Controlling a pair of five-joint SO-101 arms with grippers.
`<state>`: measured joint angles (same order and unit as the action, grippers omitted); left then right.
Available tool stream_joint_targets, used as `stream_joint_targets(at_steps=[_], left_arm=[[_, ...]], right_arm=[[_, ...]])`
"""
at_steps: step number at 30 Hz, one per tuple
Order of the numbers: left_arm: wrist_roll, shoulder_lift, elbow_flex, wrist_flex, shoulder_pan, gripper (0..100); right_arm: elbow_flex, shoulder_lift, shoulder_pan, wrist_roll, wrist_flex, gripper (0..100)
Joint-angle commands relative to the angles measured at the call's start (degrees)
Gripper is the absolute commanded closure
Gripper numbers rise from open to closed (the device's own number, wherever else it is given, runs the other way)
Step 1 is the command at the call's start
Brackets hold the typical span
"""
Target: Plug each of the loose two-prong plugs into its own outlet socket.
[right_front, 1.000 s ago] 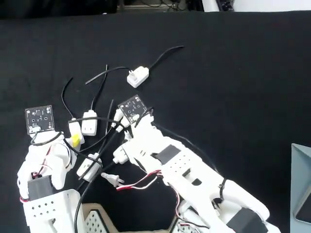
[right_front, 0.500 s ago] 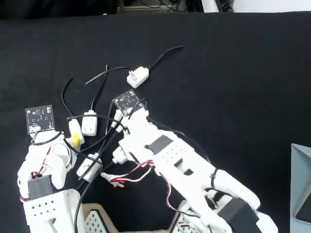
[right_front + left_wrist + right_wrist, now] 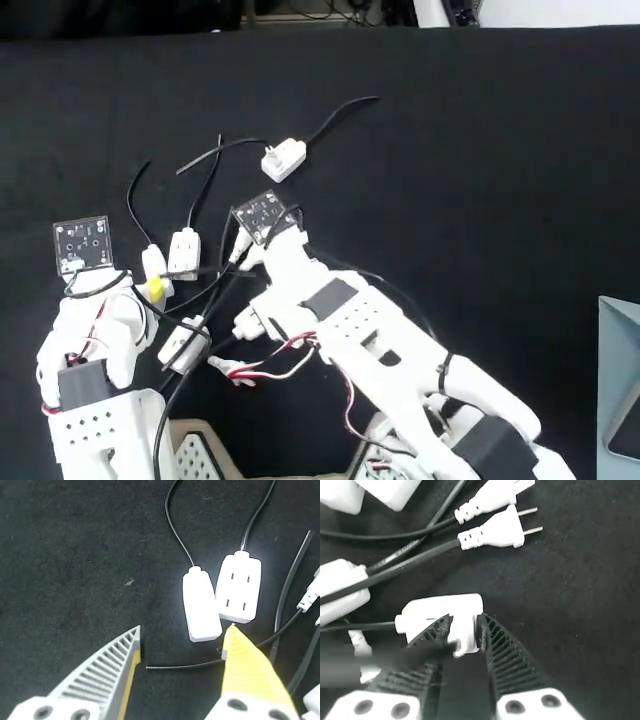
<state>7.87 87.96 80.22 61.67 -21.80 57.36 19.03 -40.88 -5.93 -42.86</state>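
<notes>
Right gripper (image 3: 465, 626) is pinched onto a white plug with a black cord, at the end of a white outlet socket lying on the black table (image 3: 580, 580). A two-prong plug (image 3: 492, 534) lies just past it, and a second plug (image 3: 492, 497) is right beside that. Left gripper (image 3: 180, 647) is spread wide and holds nothing. Near its yellow finger (image 3: 247, 667) sits an outlet socket (image 3: 240, 587), slots up.
</notes>
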Motion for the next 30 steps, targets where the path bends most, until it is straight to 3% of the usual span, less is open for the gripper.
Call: stream_joint_targets(at_steps=[1,17,23,30], left_arm=[[-0.53,0.53,-0.22,0.00,-0.57,73],[-0.35,0.53,-0.22,0.00,-0.57,73],[-0.35,0.53,-0.22,0.00,-0.57,73],[-0.35,0.53,-0.22,0.00,-0.57,73]], right_arm=[[3.65,-1.54,-3.08,1.05,-6.95,98.6],[1.36,-0.66,-1.23,4.66,-7.21,98.6],[-1.45,7.69,2.55,4.40,-7.30,98.6],[-3.56,22.02,3.08,2.37,-14.51,98.6]])
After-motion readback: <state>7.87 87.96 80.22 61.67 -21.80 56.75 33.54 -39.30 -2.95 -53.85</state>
